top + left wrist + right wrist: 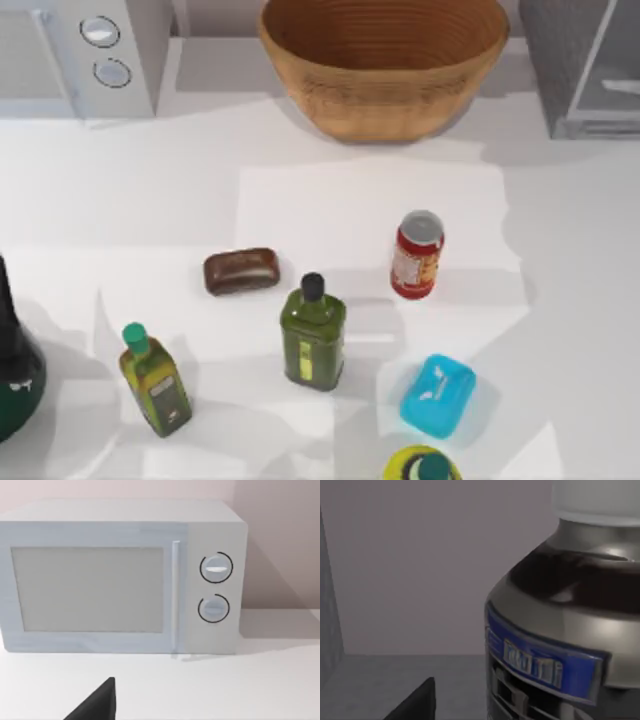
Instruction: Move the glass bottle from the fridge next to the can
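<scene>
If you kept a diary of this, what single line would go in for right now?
stage: reaching into fridge | right wrist view: glass bottle close, on fridge floor | can upright on table, top view | left tool facing microwave

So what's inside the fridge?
Inside the fridge, the right wrist view shows the glass bottle up close on a grey floor before a plain back wall. Whatever sits behind the bottle is hidden.
</scene>
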Action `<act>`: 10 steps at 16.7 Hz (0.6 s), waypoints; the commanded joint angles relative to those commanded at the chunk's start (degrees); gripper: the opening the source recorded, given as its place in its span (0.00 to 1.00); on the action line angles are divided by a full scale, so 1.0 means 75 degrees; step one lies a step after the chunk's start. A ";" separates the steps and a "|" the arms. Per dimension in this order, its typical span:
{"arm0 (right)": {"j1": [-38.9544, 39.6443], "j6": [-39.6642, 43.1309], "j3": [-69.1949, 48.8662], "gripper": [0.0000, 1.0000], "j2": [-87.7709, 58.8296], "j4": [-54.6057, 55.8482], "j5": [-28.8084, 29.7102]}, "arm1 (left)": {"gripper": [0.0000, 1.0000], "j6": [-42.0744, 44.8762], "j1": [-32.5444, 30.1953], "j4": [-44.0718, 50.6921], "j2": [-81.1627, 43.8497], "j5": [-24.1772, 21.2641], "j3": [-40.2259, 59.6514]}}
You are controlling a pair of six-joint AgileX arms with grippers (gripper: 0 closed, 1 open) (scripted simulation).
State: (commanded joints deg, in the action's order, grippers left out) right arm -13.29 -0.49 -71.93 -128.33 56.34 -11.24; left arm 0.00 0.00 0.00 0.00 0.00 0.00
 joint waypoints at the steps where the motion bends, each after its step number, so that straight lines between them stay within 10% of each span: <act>1: 0.0022 0.0001 -0.0256 1.00 -0.0134 -0.0121 0.0024 | 1.00 0.0000 0.0000 0.0000 0.0000 0.0000 0.0000; 8: 0.0063 0.0004 -0.0706 1.00 -0.0367 -0.0342 0.0068 | 1.00 0.0000 0.0000 0.0000 0.0000 0.0000 0.0000; 10: 0.0063 0.0004 -0.0706 0.85 -0.0367 -0.0342 0.0068 | 1.00 0.0000 0.0000 0.0000 0.0000 0.0000 0.0000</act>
State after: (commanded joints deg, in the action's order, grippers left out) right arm -12.82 -0.46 -77.23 -131.08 53.77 -10.74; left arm 0.00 0.00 0.00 0.00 0.00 0.00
